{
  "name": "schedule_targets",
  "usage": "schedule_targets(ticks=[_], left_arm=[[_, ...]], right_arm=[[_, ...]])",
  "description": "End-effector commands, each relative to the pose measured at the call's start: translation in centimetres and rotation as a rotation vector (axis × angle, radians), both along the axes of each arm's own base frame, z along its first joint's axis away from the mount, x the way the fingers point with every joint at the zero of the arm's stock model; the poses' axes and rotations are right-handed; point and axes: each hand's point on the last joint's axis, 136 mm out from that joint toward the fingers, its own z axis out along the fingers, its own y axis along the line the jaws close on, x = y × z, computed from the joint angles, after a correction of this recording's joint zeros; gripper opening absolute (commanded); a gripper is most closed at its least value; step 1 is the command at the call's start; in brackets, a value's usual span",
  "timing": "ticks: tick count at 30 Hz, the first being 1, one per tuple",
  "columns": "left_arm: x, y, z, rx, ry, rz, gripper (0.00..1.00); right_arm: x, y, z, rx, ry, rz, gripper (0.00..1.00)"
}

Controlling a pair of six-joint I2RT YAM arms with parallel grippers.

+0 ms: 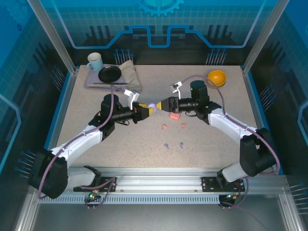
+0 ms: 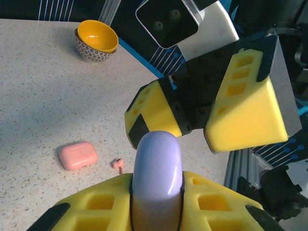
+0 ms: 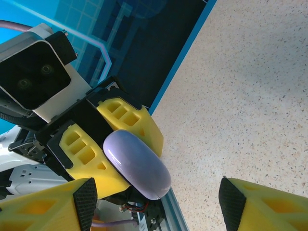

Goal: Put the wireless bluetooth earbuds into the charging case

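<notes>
Left arm (image 1: 83, 139) jaws clamped, right arm (image 1: 231, 122) jaws apart, apparently facing.

A closed pale purple charging case (image 1: 152, 106) is clamped end-out in the left gripper (image 1: 146, 110) above mid-table. Just to its right, a closed salmon-pink case (image 1: 174, 116) lies flat. Nearer, a left pink earbud (image 1: 164, 127) and a right pink earbud (image 1: 183, 126) lie loose. Nearer still lie a left purple earbud (image 1: 166, 145) and a right purple earbud (image 1: 181, 144).

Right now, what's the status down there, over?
Left gripper shut on purple charging case. Right gripper open, facing it. Four earbuds loose on table. Nothing blocking.
</notes>
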Motion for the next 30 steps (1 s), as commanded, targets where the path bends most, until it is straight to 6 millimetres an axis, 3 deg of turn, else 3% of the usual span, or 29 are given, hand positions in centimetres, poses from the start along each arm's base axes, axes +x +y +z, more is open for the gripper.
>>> schedule_targets(ticks=[1,9,15,23,30], left_arm=[[0.1,-0.7,2.1,-0.029,-0.017,-0.026,0.0],[1.6,-1.1,0.7,-0.013,0.261,0.023,0.0],[2.0,-1.6,0.2,-0.118,0.416,0.045,0.0],[2.9,-0.4,2.0,-0.285,0.413,0.164,0.0],[3.4,0.0,3.0,-0.332,0.389,0.213,0.0]], right_arm=[[-0.2,0.7,1.5,0.037,-0.022,0.026,0.71],[1.3,0.4,1.8,0.085,0.041,-0.087,0.71],[2.9,-1.5,1.2,0.139,0.192,-0.337,0.77],[4.1,-4.0,2.2,0.289,0.33,-0.637,0.85],[4.6,-2.6,3.5,0.364,0.412,-0.711,0.85]])
